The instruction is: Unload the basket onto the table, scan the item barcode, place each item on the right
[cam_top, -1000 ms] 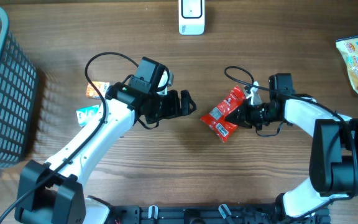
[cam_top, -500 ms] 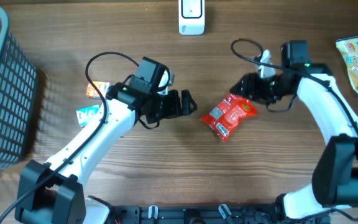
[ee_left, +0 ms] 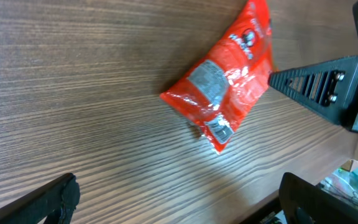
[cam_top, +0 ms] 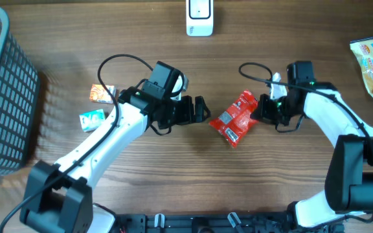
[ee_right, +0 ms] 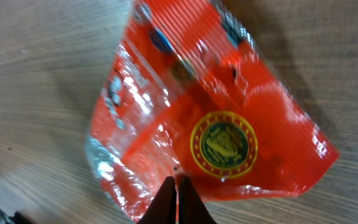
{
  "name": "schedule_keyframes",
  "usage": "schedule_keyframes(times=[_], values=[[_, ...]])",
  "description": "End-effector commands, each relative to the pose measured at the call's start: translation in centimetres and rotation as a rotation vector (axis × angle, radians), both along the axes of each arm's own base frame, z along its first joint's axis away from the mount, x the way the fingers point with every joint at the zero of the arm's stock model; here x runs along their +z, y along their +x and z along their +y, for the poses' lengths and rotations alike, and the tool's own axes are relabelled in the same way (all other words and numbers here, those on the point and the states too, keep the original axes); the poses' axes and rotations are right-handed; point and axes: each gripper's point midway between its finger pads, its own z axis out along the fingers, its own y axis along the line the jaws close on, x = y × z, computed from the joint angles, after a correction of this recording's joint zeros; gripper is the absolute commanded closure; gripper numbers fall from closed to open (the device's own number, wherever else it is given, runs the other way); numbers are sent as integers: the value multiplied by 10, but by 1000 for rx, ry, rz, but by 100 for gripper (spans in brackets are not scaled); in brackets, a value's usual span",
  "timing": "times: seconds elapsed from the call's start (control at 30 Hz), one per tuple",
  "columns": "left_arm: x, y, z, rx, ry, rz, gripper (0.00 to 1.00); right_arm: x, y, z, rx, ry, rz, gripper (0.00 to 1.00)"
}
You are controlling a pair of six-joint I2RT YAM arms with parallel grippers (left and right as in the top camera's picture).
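The right gripper (cam_top: pixel 259 111), its fingers pressed shut, rests its tips against the edge of the red snack packet (cam_top: pixel 236 118), which lies label-up on the table (cam_top: pixel 290 39), probably steadying it for the wide-open, empty left gripper (cam_top: pixel 204 110) just beside it.

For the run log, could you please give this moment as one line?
left gripper: open, empty | right gripper: shut on red packet edge | red packet: on table, between arms
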Motion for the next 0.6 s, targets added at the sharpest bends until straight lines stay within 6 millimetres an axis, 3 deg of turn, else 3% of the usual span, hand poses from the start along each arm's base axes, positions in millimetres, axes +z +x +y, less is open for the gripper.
schedule_keyframes(times=[0.0,0.1,0.23,0.43,0.5,0.53,0.57], values=[[-12,-1,-2,-3,10,38,0,-20,-9,-9,-61,-53,48,96],[-16,-3,-3,-8,6,57,0,-28,-10,-26,-147,-147,82,96],[-19,-5,-6,-16,4,70,0,-24,-13,-35,-177,-200,118,96],[-22,-7,-17,-46,-4,54,0,26,4,-37,-126,-217,79,95],[-21,-5,-25,-51,-17,40,0,42,14,-37,-119,-215,42,86],[-21,-4,-29,-42,-25,38,0,49,21,-36,-100,-207,10,74],[-22,-3,-33,-32,-33,40,0,52,26,-36,-90,-208,-14,49]])
